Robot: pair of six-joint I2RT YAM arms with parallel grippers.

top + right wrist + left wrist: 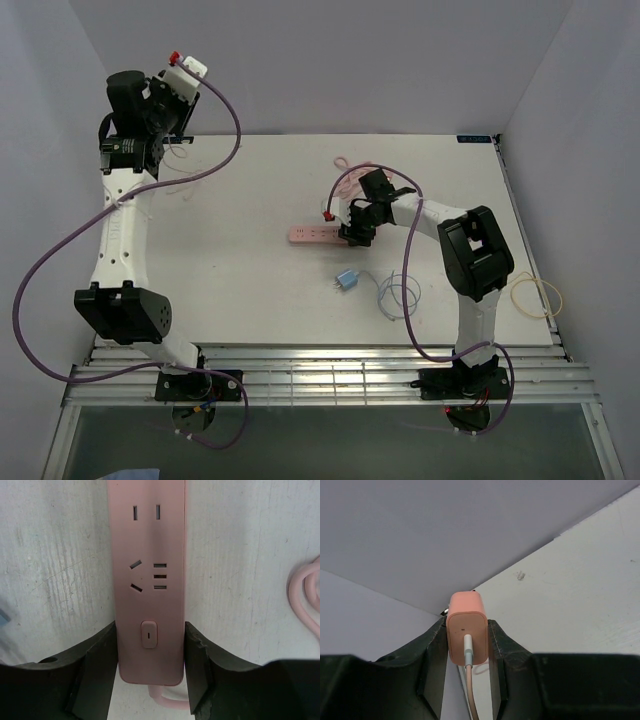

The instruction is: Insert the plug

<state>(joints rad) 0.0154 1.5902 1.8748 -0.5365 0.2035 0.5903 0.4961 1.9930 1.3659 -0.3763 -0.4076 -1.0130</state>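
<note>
Black fingers (432, 652) of my left tool (466, 647) clench the pink charger plug (466, 625), its cable (471, 695) hanging below. The plug sits at the upper left of the overhead view, well apart from the pink power strip (147, 555). My right tool (150, 645) grasps that strip's switch end on the tabletop (230, 220). A blue adapter (347, 281) lies near.

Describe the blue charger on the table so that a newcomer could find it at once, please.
Find the pink power strip in the middle of the white table. Just nearer the arm bases lies the blue charger, trailing a looped pale cable. Its blue body sets it apart: the other charger, in the left gripper, is pink.
</note>
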